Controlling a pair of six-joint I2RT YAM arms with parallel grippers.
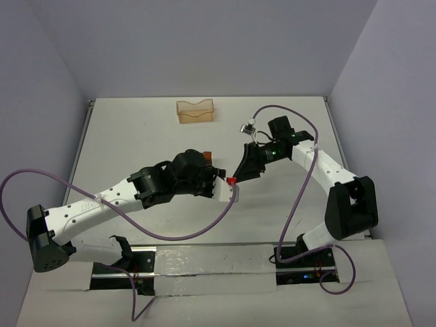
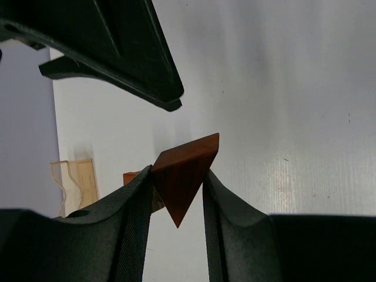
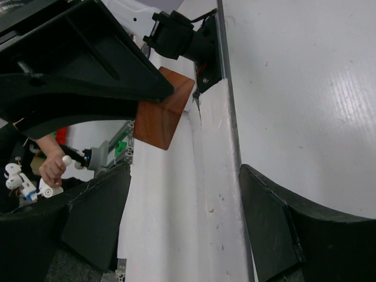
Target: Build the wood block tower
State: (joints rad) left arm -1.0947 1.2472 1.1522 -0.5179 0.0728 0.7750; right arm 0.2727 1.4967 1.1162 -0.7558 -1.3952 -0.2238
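Wedge: a reddish-brown triangular wedge [image 2: 185,173] is hanging, one corner pointing down, apparently clear of the counter [image 1: 136,136]. It is well on the arms' side of the tray [image 1: 195,118] and a little to that tray's right.
Left fingers: the left fingers [image 2: 132,217] are clamping the wedge across two opposite sides, which is leaving most of it sticking out and reachable.
Right fingers: the right fingers [image 3: 97,217] are standing apart with nothing between them. They are facing the wedge from close by, on the arms' side of the tray.
Likely reason: this is looking like a hand-over or regrip, with one arm presenting the piece to the other.
Second block: an orange-brown block [image 1: 206,155] is lying on the counter between the tray and the wedge, possibly serving as the base.
Tower: no stack is showing yet.
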